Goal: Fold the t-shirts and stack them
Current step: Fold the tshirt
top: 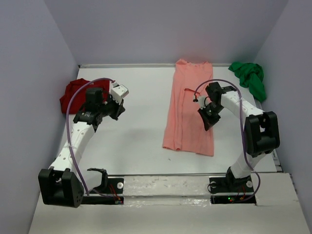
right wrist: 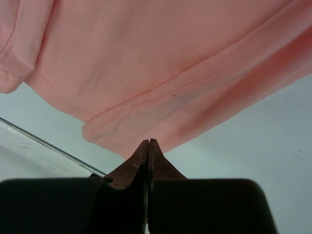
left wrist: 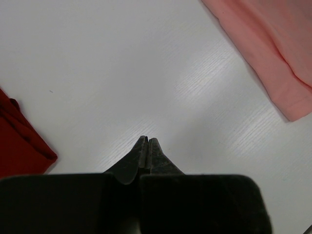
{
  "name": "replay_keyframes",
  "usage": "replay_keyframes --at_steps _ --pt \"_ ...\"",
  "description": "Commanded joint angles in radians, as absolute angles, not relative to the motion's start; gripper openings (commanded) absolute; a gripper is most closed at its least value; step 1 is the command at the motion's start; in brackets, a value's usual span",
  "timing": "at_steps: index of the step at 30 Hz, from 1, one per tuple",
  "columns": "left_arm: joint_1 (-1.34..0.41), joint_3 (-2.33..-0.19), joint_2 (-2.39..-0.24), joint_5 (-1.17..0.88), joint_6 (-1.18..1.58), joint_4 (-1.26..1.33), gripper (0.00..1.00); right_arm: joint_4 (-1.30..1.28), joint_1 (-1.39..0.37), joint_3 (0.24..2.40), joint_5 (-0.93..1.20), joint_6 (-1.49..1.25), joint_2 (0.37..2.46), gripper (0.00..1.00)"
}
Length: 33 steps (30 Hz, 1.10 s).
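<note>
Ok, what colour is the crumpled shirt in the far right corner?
The crumpled shirt is bright green, seen best in the top external view.

The left gripper and right gripper are moulded black; the arms are white-linked, black-jointed, looped with purple cables.

the pink t-shirt is lying flat as a long narrow strip, sides folded in, collar pointing to the far side, a little right of the middle. the dark red t-shirt is lying bunched at the far left. the green t-shirt is sitting crumpled in the far right corner.
</note>
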<state>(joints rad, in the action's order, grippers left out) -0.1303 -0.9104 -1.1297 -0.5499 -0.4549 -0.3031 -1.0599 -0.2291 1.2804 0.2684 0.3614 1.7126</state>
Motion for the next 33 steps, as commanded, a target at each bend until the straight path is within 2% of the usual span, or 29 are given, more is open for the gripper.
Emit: replay_keyframes --at_steps 1,4,11,16,20,33 --pt "-0.135 -0.899 -1.08 -0.574 -0.462 -0.264 0.0 -1.043 -0.258 1.269 0.281 0.345 1.674 0.02" --pt "-0.135 -0.887 -1.066 -0.571 -0.46 -0.255 0.0 -1.069 -0.27 1.267 0.284 0.344 1.671 0.09" --pt "-0.135 -0.865 -1.035 -0.569 -0.453 -0.233 0.0 -1.042 -0.282 1.334 0.141 0.282 1.738 0.21" --pt "-0.135 -0.862 -1.028 -0.571 -0.453 -0.23 0.0 -1.02 -0.282 1.396 0.043 0.244 1.804 0.25" --pt "-0.135 -0.864 -1.025 -0.574 -0.453 -0.23 0.0 -1.019 -0.282 1.448 0.034 0.239 1.851 0.36" --pt "-0.133 -0.854 -1.002 -0.554 -0.454 -0.229 0.0 -1.02 -0.282 1.563 0.005 0.255 2.0 0.38"
